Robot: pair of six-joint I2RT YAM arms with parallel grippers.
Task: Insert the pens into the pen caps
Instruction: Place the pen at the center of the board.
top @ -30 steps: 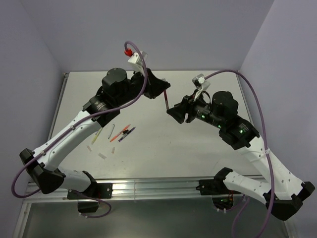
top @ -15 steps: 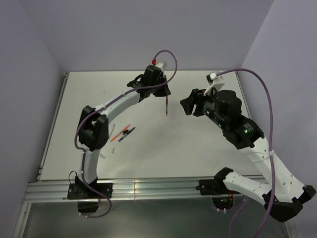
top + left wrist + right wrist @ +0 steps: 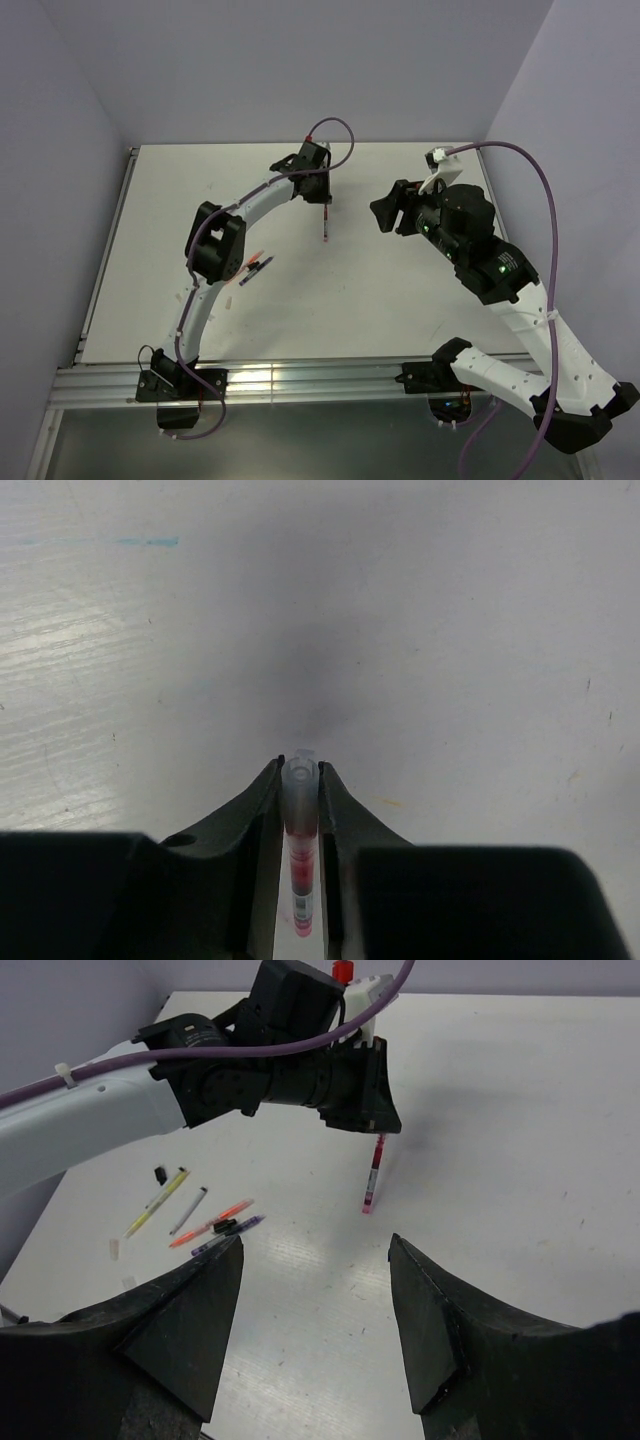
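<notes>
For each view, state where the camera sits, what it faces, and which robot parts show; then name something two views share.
Top external: above and behind, looking down on the table; both arms show.
Left wrist: looks down past the left gripper at the table.
Right wrist: looks past the right gripper toward the left arm.
Shared: the red pen appears in all three.

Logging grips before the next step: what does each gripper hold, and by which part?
The left gripper pinches the red pen by its top end. The right gripper is open, holding nothing.
</notes>
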